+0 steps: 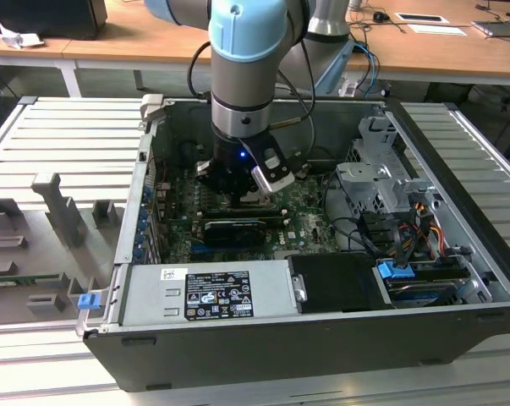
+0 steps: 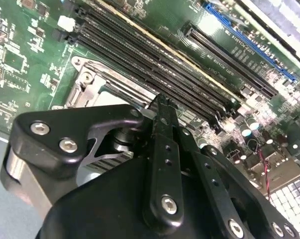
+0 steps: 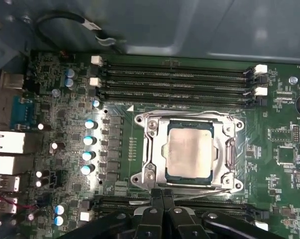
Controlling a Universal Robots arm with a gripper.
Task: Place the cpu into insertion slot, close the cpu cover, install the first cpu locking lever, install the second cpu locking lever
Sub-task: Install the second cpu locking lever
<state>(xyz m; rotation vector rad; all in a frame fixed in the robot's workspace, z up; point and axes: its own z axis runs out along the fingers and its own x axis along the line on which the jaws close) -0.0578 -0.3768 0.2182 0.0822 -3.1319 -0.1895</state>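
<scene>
The cpu (image 3: 189, 152) lies flat in the insertion slot (image 3: 140, 119), its dull silver face showing through the window of the cpu cover (image 3: 223, 159), which is folded down over it. One thin wire locking lever (image 3: 189, 112) runs along the slot's edge beside the memory sockets. The other lever (image 3: 204, 193) runs along the opposite edge. My gripper (image 3: 162, 193) is shut, its tips right at that second lever's end; they do not pinch it. In the second wrist view the gripper (image 2: 162, 102) points down beside the slot's corner (image 2: 85, 79). The exterior view shows the gripper (image 1: 242, 199) low inside the computer case.
Long black memory sockets (image 3: 174, 82) and a row of capacitors (image 3: 90, 139) flank the slot. In the case stand a power supply (image 1: 208, 292), a drive cage (image 1: 381, 182) and cables (image 1: 424, 224). A grey fixture tray (image 1: 52, 220) lies at the exterior view's left.
</scene>
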